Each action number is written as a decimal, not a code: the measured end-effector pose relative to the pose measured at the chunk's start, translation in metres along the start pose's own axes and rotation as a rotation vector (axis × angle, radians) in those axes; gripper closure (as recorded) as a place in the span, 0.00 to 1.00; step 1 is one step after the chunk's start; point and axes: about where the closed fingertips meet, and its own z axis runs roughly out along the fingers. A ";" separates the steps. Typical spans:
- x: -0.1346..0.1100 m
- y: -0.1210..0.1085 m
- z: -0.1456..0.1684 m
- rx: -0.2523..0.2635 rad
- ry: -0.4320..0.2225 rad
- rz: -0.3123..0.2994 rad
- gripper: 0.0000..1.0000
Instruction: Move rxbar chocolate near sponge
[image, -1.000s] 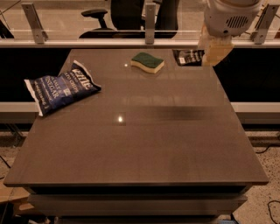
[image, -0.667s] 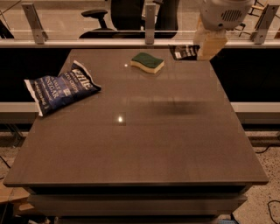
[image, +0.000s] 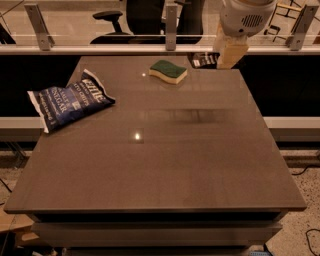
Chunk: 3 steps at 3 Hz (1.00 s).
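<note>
**Up at the far edge, bar in my jaws**

Leftmost on the worktop (image: 160, 170) lay a dark-blue chip bag (image: 70, 100). It was flat, turned at a slant, and sat close to the left edge. A small bright glint of light (image: 136, 135) showed on the bare brown surface near the middle.

Further right, close to the far edge, sat the sponge (image: 168, 71), its dark green top facing up over its pale yellow base. Nothing touched it.

Right of the sponge was the rxbar chocolate (image: 202, 60), black with white lettering. It was near the sponge but apart from it, with a strip of bare worktop showing between them. It seemed to hang just over the far edge rather than lie flat on the surface, though I could not be sure of that. My jaws were pinching the bar by its right end. They came down from above at the far right corner of the worktop, their tan fingers (image: 231, 51) covering that end of the wrapper. Above them sat my white wrist housing (image: 247, 17), at the top of the view.

Behind all this ran a pale rail (image: 100, 49) with upright posts, and a dark office chair (image: 108, 15) stood beyond it.
</note>
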 end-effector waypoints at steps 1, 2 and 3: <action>0.006 -0.009 0.017 -0.008 -0.017 0.014 1.00; 0.012 -0.022 0.038 -0.014 -0.021 0.021 1.00; 0.019 -0.034 0.058 0.000 -0.029 0.039 1.00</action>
